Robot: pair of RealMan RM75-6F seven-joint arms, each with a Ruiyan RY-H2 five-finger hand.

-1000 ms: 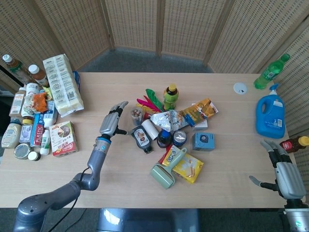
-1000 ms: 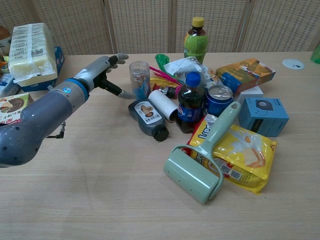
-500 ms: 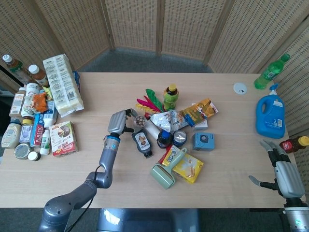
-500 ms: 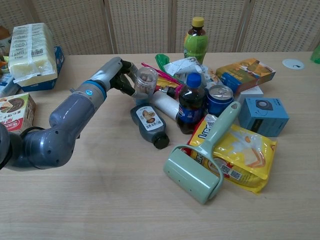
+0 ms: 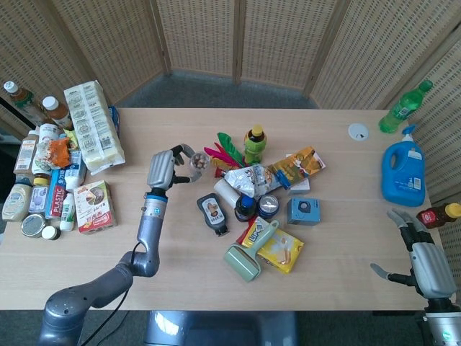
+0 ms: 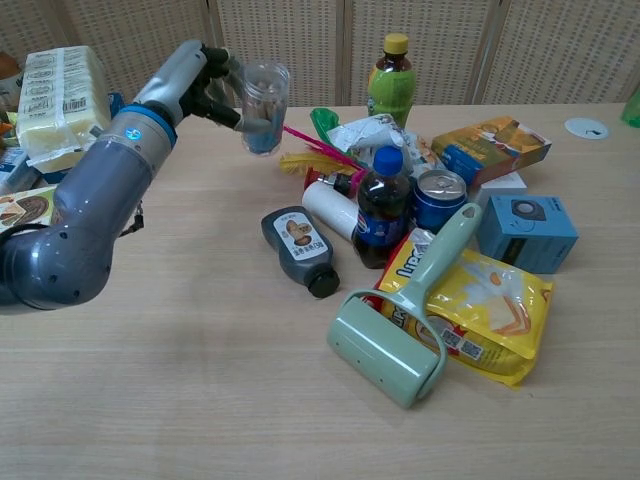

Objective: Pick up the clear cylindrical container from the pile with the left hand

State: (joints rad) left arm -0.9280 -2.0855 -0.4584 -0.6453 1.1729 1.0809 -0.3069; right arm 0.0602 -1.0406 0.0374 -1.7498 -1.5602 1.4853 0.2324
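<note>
My left hand (image 5: pixel 163 168) (image 6: pixel 203 84) grips the clear cylindrical container (image 5: pixel 197 164) (image 6: pixel 263 107) and holds it in the air, above the table and to the left of the pile. The container is tilted, with brown and blue contents showing through its wall. The pile (image 5: pixel 252 194) lies in the middle of the table. My right hand (image 5: pixel 421 259) hangs open at the table's right front corner, holding nothing; the chest view does not show it.
In the pile are a dark sauce bottle (image 6: pixel 297 237), a cola bottle (image 6: pixel 378 205), a can (image 6: pixel 438 198), a green lint roller (image 6: pixel 400 318), a yellow snack bag (image 6: pixel 487 305) and a blue box (image 6: pixel 525 231). Groceries (image 5: pixel 54 173) line the left edge. A blue jug (image 5: pixel 403 169) stands right.
My left hand closed on the clear container at the pile's left side, then lifted it up and to the left, off the table. The right hand stayed still.
</note>
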